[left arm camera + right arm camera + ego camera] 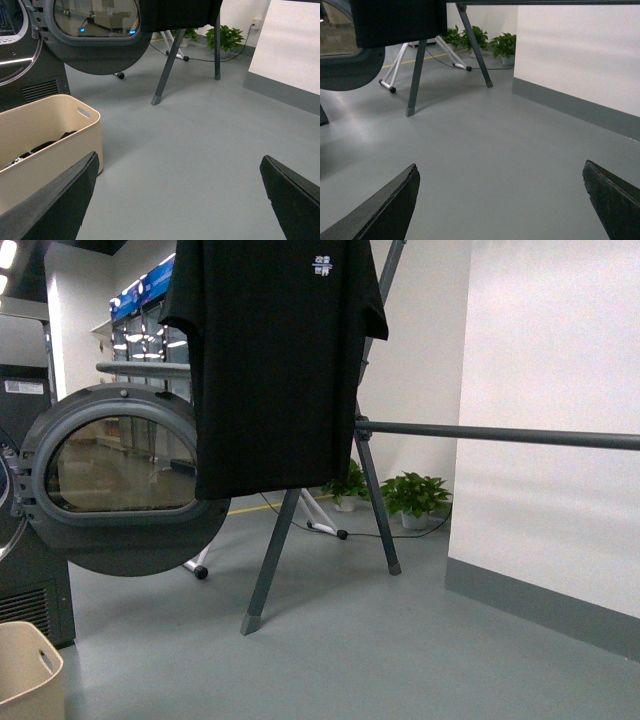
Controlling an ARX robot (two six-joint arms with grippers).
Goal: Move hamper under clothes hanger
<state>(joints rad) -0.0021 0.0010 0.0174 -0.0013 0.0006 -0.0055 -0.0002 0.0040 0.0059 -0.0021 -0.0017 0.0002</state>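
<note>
Looking straight ahead, the cream hamper [25,672] sits on the grey floor at the near left, only its corner showing, just beside the dryer's base and below its open round door [120,485]. The clothes hanger [276,545] stands farther off and to the right on slanted dark legs, a black T-shirt [270,360] hanging from it and a long bar running off to the right. The hamper is well apart from those legs. Two potted plants [413,495] stand by the far wall. From the left wrist, the left claw [177,160] is spread wide over bare floor, holding nothing. The hamper lies just to its left with dark clothes [47,145] in the bottom, and the rack's legs lie farther off. From the right wrist, the right claw [500,170] is likewise spread wide and empty above the floor, with a white wall panel [580,50] to its right.
</note>
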